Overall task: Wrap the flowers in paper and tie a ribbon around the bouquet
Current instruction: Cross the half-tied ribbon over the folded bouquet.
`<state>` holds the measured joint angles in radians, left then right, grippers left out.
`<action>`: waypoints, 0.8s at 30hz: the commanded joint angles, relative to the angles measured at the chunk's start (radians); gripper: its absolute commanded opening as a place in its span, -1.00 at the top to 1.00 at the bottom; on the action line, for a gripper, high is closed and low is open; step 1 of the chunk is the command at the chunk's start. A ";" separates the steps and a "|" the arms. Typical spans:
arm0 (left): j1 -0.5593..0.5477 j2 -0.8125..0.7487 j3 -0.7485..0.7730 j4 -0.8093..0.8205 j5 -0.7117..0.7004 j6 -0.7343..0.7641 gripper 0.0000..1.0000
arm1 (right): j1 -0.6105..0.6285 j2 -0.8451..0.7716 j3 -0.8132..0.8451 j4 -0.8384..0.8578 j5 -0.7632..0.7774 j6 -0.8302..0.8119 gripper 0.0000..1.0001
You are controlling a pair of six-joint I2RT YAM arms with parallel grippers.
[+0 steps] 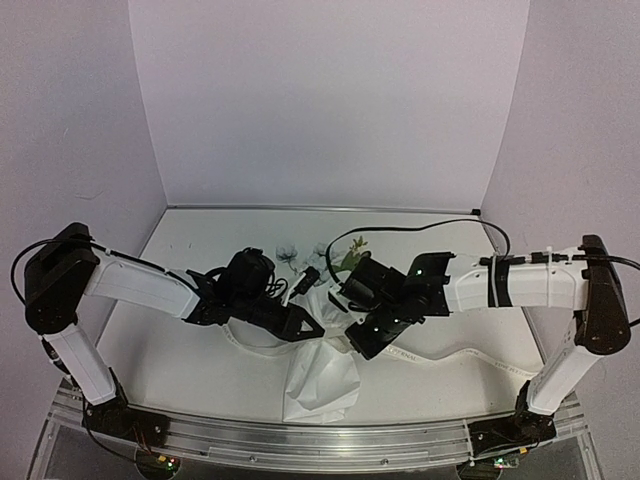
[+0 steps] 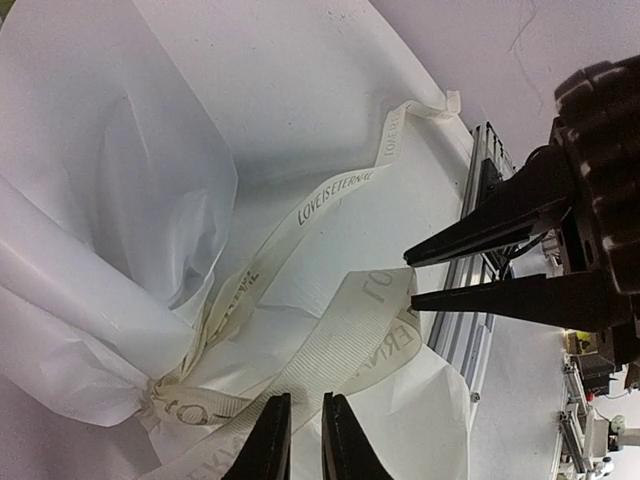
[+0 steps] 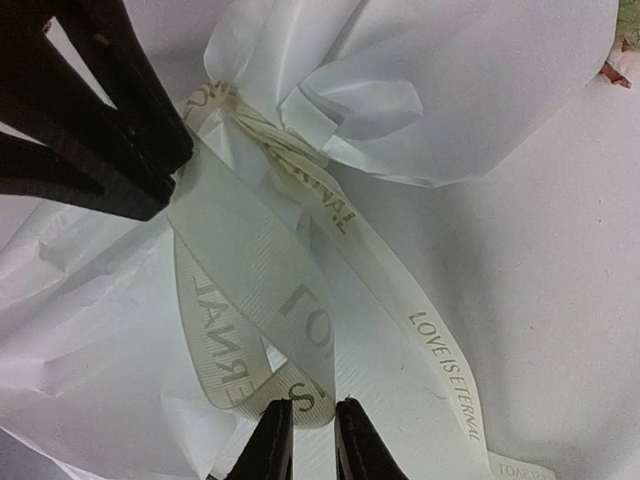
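The bouquet [image 1: 320,385] lies mid-table, its white paper [image 2: 150,150] cone pointing toward me. The flowers [image 1: 290,255] and green leaves [image 1: 350,262] spill out at the far end. The cream lettered ribbon [image 2: 340,190] is cinched round the paper's waist [image 3: 215,100] and stands up in a loop [image 3: 300,290]. My left gripper [image 2: 306,400] has its jaws a narrow gap apart, with the ribbon band crossing at their tips. My right gripper [image 3: 314,405] is likewise slightly open, the fold of the loop sitting between its tips. Both grippers [image 1: 318,328] [image 1: 352,335] meet over the waist.
A ribbon tail [image 1: 470,355] trails over the table to the right. An aluminium rail [image 1: 320,440] runs along the near edge. A black cable [image 1: 400,232] arcs behind the right arm. White walls close in the back and sides.
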<state>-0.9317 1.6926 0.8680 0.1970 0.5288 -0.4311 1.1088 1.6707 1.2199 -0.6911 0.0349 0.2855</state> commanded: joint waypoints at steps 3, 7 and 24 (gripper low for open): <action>-0.011 0.026 0.058 -0.020 -0.003 0.029 0.81 | -0.003 -0.074 -0.035 0.029 0.046 0.043 0.46; -0.020 0.043 0.073 -0.031 0.002 0.035 0.85 | -0.008 -0.129 -0.068 0.039 0.065 0.059 0.22; -0.029 0.066 0.109 -0.046 0.015 0.043 0.88 | -0.184 -0.439 -0.419 -0.113 0.317 0.528 -0.33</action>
<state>-0.9550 1.7554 0.9342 0.1561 0.5298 -0.4141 0.9733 1.2967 0.8943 -0.7341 0.2452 0.5963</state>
